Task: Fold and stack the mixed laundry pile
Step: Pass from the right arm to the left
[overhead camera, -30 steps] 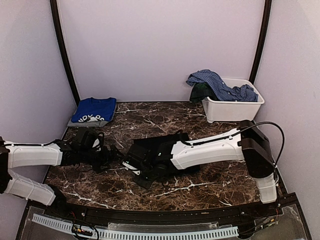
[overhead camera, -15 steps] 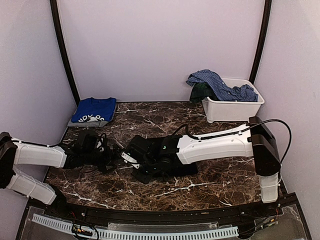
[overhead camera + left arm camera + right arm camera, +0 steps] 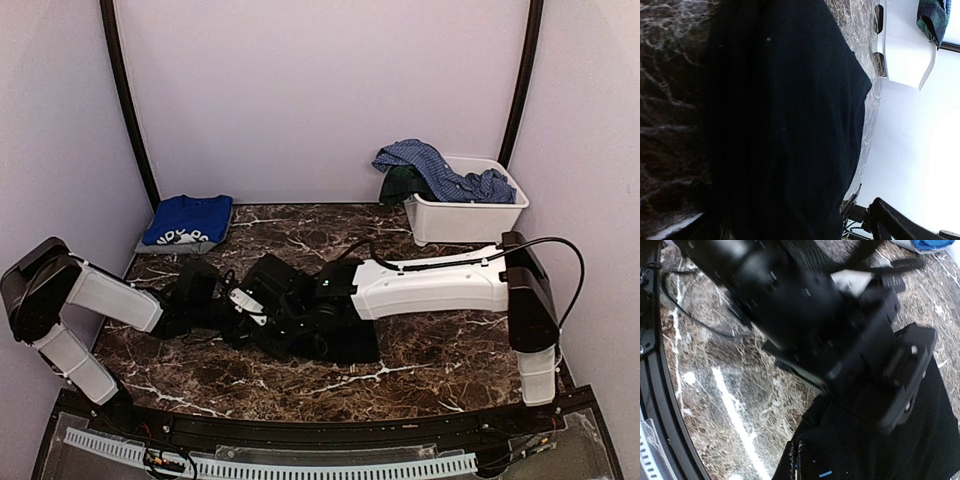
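White bin (image 3: 468,220), dark marble table (image 3: 420,385)

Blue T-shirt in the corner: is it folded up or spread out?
Folded. The blue T-shirt lies as a small neat rectangle at the back left corner of the table, no sleeves sticking out.

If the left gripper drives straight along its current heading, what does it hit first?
The left gripper would likely meet the black garment first; it fills the left wrist view, though depth is unclear.

Dark brown marble-patterned tabletop (image 3: 400,385), pale lilac walls (image 3: 320,90), two black curved corner posts (image 3: 128,110), even soft light
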Robot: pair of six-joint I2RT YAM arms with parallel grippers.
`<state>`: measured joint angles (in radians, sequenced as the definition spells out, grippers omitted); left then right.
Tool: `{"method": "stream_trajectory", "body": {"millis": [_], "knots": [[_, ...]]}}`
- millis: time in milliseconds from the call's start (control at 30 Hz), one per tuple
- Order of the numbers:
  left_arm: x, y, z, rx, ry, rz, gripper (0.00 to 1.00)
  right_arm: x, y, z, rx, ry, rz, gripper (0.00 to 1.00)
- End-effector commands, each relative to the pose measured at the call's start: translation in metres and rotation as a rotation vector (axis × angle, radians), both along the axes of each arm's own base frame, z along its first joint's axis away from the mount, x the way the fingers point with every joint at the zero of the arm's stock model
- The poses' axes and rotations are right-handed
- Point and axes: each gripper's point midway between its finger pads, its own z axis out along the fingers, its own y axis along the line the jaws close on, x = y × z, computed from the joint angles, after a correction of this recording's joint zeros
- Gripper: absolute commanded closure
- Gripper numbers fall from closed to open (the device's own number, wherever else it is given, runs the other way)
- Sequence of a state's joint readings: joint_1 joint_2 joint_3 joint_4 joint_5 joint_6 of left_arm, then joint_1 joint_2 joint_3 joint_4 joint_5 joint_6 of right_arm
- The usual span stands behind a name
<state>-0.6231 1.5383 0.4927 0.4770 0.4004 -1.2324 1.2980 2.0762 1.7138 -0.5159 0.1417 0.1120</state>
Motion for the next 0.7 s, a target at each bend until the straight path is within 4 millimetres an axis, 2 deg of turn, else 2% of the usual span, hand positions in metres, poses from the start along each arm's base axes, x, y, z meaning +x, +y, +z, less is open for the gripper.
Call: {"method": "stream_trajectory", "body": {"millis": [0,67,133,167,200,233,267,300,333,367,400,433,500,533,567,600,633,667], "knots": [[-0.001,-0.008,-0.016,-0.033,0.083,0.03,0.04,-0.002,0.025,0.022,0.092,0.003,0.033,1.0],[0.0,-0.01,-0.019,-0.05,0.093,0.041,0.12,-0.003,0.028,0.025,0.098,0.002,0.037,1.0],[0.0,-0.011,-0.021,-0.062,0.097,0.046,0.24,-0.003,0.03,0.025,0.099,0.003,0.041,1.0],[0.001,-0.011,-0.02,-0.069,0.09,0.05,0.35,-0.004,0.03,0.024,0.098,0.006,0.042,1.0],[0.002,-0.009,-0.02,-0.067,0.086,0.06,0.4,-0.006,0.03,0.022,0.096,0.009,0.046,1.0],[0.001,-0.007,-0.02,-0.06,0.086,0.064,0.53,-0.007,0.029,0.021,0.094,0.017,0.048,1.0],[0.003,-0.004,-0.017,-0.055,0.069,0.073,0.6,-0.009,0.028,0.019,0.091,0.023,0.051,1.0],[0.0,0.001,-0.021,-0.027,0.085,0.078,0.73,-0.01,0.026,0.017,0.086,0.029,0.051,1.0],[0.004,0.005,-0.012,-0.018,0.051,0.085,0.79,-0.012,0.024,0.016,0.085,0.043,0.054,1.0],[0.003,0.011,-0.009,0.015,0.06,0.091,0.91,-0.014,0.022,0.016,0.085,0.058,0.052,1.0],[0.005,0.017,-0.009,0.06,0.036,0.087,0.95,-0.016,0.02,0.019,0.096,0.081,0.05,0.96],[0.006,0.024,-0.003,0.098,0.043,0.091,0.99,-0.017,0.018,0.025,0.116,0.103,0.049,0.85],[0.008,0.04,0.004,0.189,0.027,0.077,1.0,-0.018,0.013,0.04,0.173,0.154,0.048,0.54],[0.001,0.053,-0.003,0.271,0.045,0.056,1.0,-0.016,0.008,0.048,0.2,0.172,0.044,0.45],[0.01,0.059,0.009,0.295,0.007,0.047,1.0,-0.013,0.002,0.055,0.226,0.183,0.037,0.37],[0.002,0.069,0.004,0.347,0.051,0.033,1.0,-0.01,-0.005,0.064,0.252,0.191,0.025,0.26],[0.013,0.076,0.012,0.372,0.026,0.016,1.0,-0.006,-0.012,0.07,0.274,0.206,0.011,0.18],[0.004,0.086,0.007,0.409,0.086,-0.008,1.0,-0.001,-0.021,0.076,0.295,0.22,-0.005,0.14]]}}
